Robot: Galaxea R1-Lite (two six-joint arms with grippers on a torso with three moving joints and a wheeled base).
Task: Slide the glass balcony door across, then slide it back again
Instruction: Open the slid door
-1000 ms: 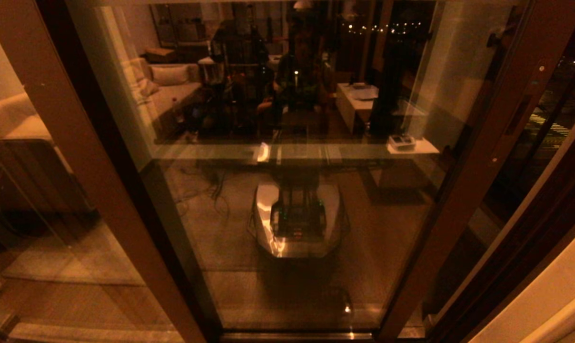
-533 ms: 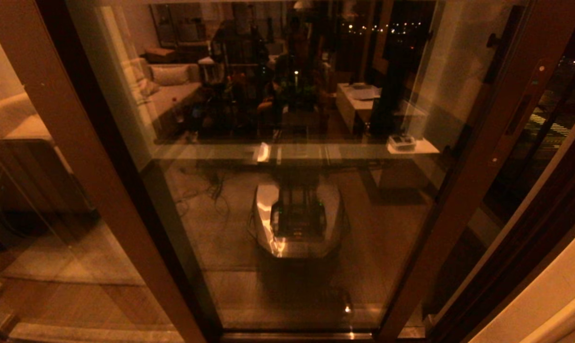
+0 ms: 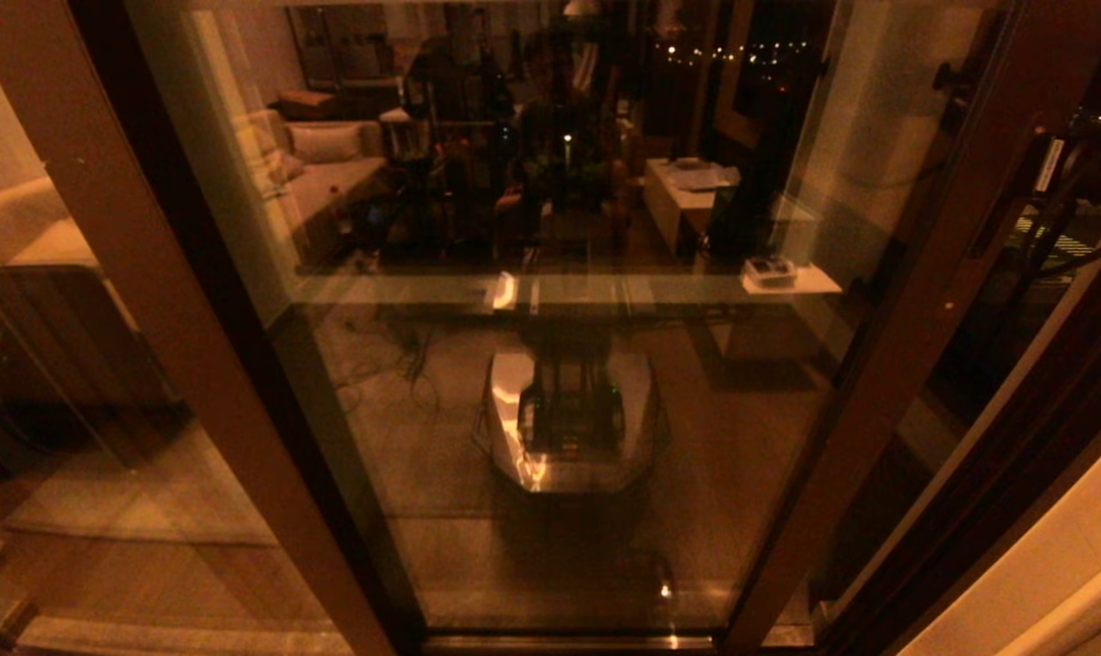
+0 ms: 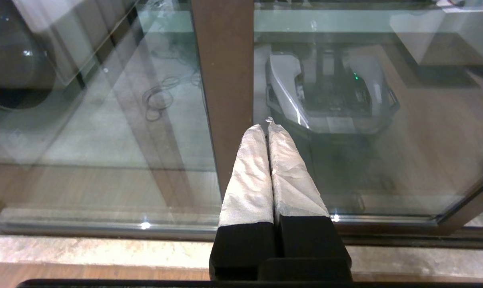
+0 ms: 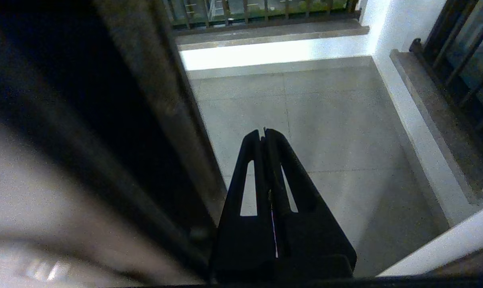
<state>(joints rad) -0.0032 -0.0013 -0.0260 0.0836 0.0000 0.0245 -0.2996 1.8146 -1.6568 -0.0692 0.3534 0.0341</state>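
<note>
The glass balcony door point(image 3: 560, 383) fills the head view, its pane reflecting the room and my own base. Its right upright edge point(image 3: 915, 310) carries the slim handle plate point(image 3: 990, 223) and a small screw point(image 3: 947, 305). My right arm point(image 3: 1081, 155) reaches in at the upper right, beside that edge. In the right wrist view the right gripper point(image 5: 263, 132) is shut and empty, just past the door's dark edge point(image 5: 173, 104), over the balcony floor point(image 5: 337, 120). My left gripper point(image 4: 267, 126) is shut and empty, pointing at a brown upright point(image 4: 225, 80).
A second brown-framed pane without a handle point(image 3: 58, 392) stands at the left. To the right of the door's edge is an open gap to the balcony. Black railing point(image 5: 457, 52) lines the balcony's side and far end. A stone sill point(image 4: 105, 252) runs below the track.
My right arm has come into the head view at the upper right, next to the door's handle edge. The door itself has not visibly moved.
</note>
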